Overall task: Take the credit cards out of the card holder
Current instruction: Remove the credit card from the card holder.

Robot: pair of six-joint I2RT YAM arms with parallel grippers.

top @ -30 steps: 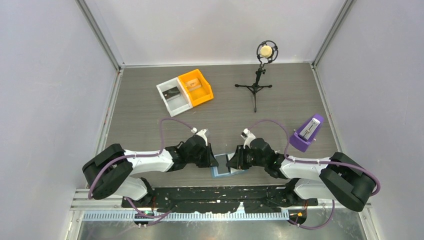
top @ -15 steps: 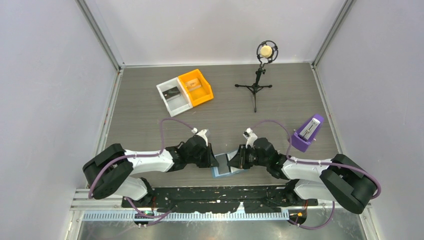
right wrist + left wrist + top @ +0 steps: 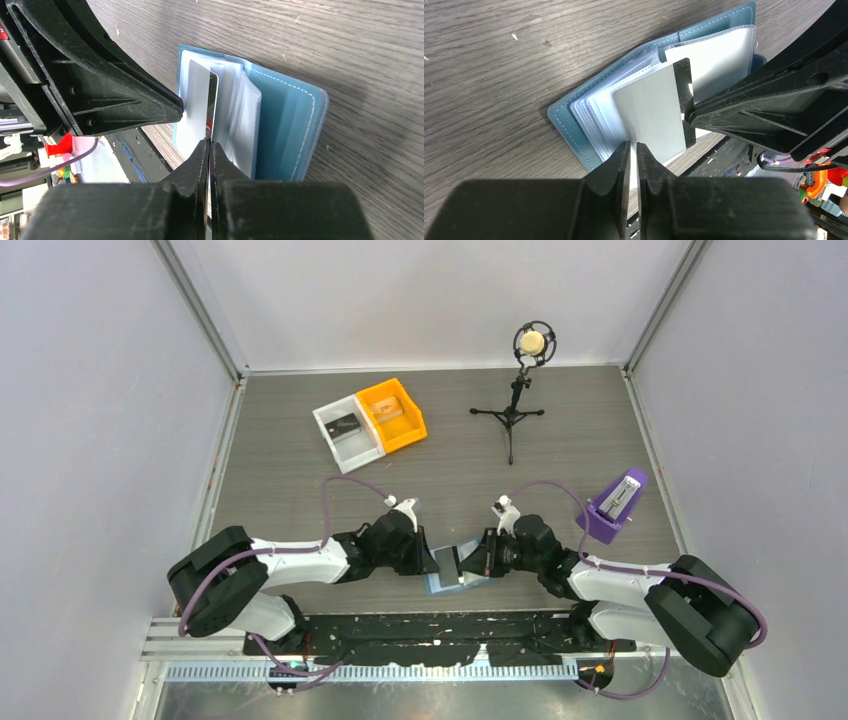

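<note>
- On the grey wood-grain table [image 3: 270, 470], at the far side, a white bin [image 3: 330, 425] and an orange bin [image 3: 412, 426] sit touching side by side. A small dark flat piece [image 3: 343, 425] lies in the white one and a tan piece [image 3: 390, 410] in the orange; both are too small to make out.
- A black microphone stand [image 3: 515, 405] on tripod legs is at the far right, and a purple wedge [image 3: 612, 508] is near the right edge. All of these are well apart from the work.
- The card holder [image 3: 574, 125] lies open on the table at the near edge, between the two arms. It has a light-blue stitched cover, and its clear plastic sleeves are fanned up.
- A thin stiff card [image 3: 651, 112], pale grey with a black stripe along one end, stands up out of the sleeves, tilted.
- The right claw [image 3: 209, 147] is pinched closed on the striped end of the card, its fingers pressed together.
- The left claw [image 3: 633, 157] is nearly closed, with only a thin slit between its fingers. Its tips are at the opposite end of the card and the sleeves; whether it pinches the card or a sleeve cannot be told.
- The two black, scuffed plastic claws face each other closely over the holder and hide part of it from above.
</note>
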